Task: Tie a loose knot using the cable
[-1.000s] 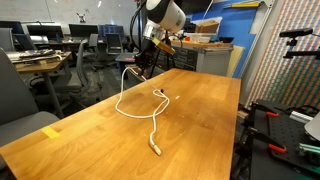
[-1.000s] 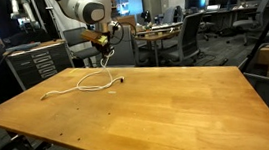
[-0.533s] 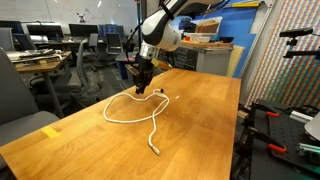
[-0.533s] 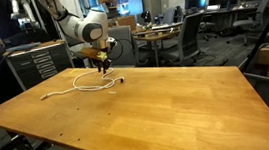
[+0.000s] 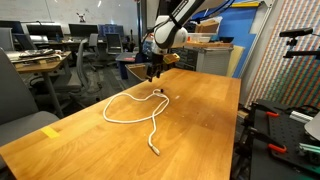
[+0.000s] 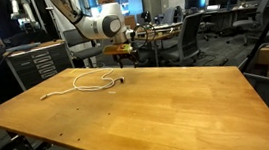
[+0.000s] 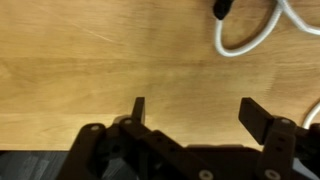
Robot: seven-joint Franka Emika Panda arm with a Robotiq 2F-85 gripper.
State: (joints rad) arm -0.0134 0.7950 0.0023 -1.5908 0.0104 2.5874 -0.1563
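In the wrist view the cable [image 7: 236, 52] runs off the top and right edges

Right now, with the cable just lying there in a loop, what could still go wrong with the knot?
The cable lies in a slack loop on the table, so a small nudge could pull it open. The jaws hang open and empty above the table; on the next grab they might drag the whole cable instead of one end. The dark plug by the loop could snag.

White jointed arm [image 5: 170, 32], black gripper [image 7: 196, 112]
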